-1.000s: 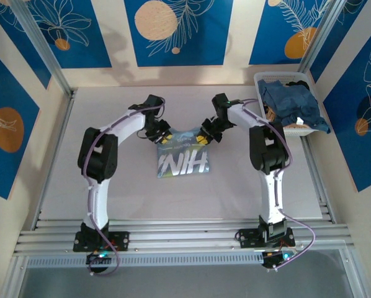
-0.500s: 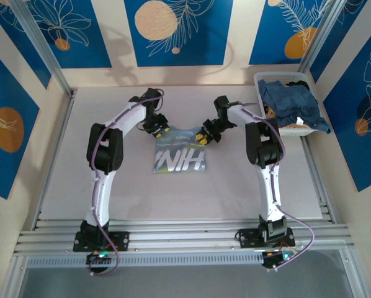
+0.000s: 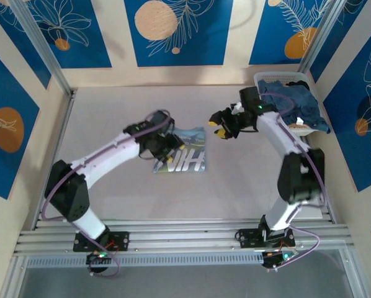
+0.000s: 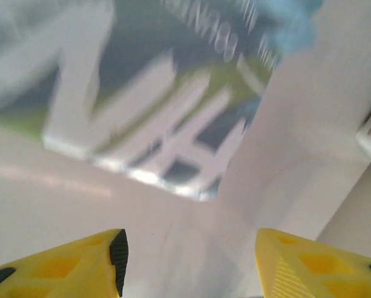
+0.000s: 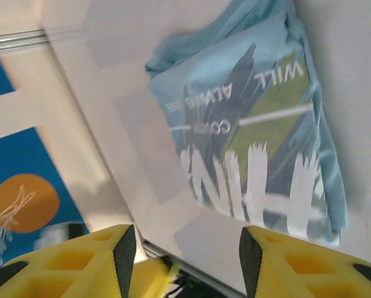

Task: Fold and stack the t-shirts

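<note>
The right gripper (image 3: pixel 223 127) hangs right of centre in the top view, jaws apart and empty; the left gripper (image 3: pixel 169 152), also spread and empty, sits at the left edge of the folded t-shirt (image 3: pixel 188 155) mid-frame; unfolded t-shirts (image 3: pixel 291 105) heap in the basket (image 3: pixel 278 76), upper right, probably nearer the right arm

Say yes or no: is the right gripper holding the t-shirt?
No, the right gripper is open and empty; the t-shirt lies apart from it.
</note>
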You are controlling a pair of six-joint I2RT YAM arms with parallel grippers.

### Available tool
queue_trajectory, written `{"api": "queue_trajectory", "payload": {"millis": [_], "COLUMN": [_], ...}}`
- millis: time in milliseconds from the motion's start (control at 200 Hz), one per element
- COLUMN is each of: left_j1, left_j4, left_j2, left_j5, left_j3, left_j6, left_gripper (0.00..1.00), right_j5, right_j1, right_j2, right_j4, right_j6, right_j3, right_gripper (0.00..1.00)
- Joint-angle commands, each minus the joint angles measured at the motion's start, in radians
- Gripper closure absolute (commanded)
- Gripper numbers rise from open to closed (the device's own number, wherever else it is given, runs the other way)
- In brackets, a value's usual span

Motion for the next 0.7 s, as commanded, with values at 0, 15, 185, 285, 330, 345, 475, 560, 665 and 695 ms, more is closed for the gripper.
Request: {"api": "queue_trajectory", "payload": {"millis": [0, 15, 185, 285, 330, 345, 475, 560, 665, 695], "left_j1": [-0.071, -0.082, -0.157, -0.179, -0.183, -0.185, -0.195, -0.195, -0.193, -0.194], "left_j4": [0.220, 0.234, 0.372, 0.502, 0.531, 0.538, 0.587, 0.623, 0.709, 0.721], "left_j2": [0.039, 0.043, 0.093, 0.142, 0.169, 0.175, 0.219, 0.253, 0.311, 0.325], "left_j5": [-0.033, -0.041, -0.115, -0.142, -0.141, -0.143, -0.183, -0.204, -0.225, -0.237], "left_j3": [-0.103, -0.106, -0.173, -0.209, -0.206, -0.205, -0.203, -0.203, -0.199, -0.196], "left_j6": [-0.347, -0.363, -0.518, -0.601, -0.625, -0.634, -0.687, -0.725, -0.775, -0.784], "left_gripper": [0.36, 0.34, 0.27, 0.27, 0.27, 0.27, 0.27, 0.28, 0.35, 0.38], "right_j5": [-0.084, -0.089, -0.110, -0.125, -0.130, -0.133, -0.145, -0.146, -0.151, -0.153], "right_j1": [0.011, 0.010, 0.006, -0.007, -0.013, -0.017, -0.034, -0.043, -0.052, -0.054], "right_j2": [-0.116, -0.137, -0.314, -0.351, -0.360, -0.362, -0.379, -0.389, -0.401, -0.403], "right_j4": [0.124, 0.133, 0.159, 0.130, 0.124, 0.122, 0.113, 0.099, 0.089, 0.089], "right_j6": [0.038, 0.046, 0.076, 0.061, 0.056, 0.055, 0.048, 0.040, 0.036, 0.037], "right_j3": [-0.164, -0.182, -0.313, -0.333, -0.341, -0.343, -0.349, -0.350, -0.361, -0.366], "right_gripper": [0.49, 0.49, 0.47, 0.47, 0.47, 0.47, 0.47, 0.47, 0.47, 0.47]}}
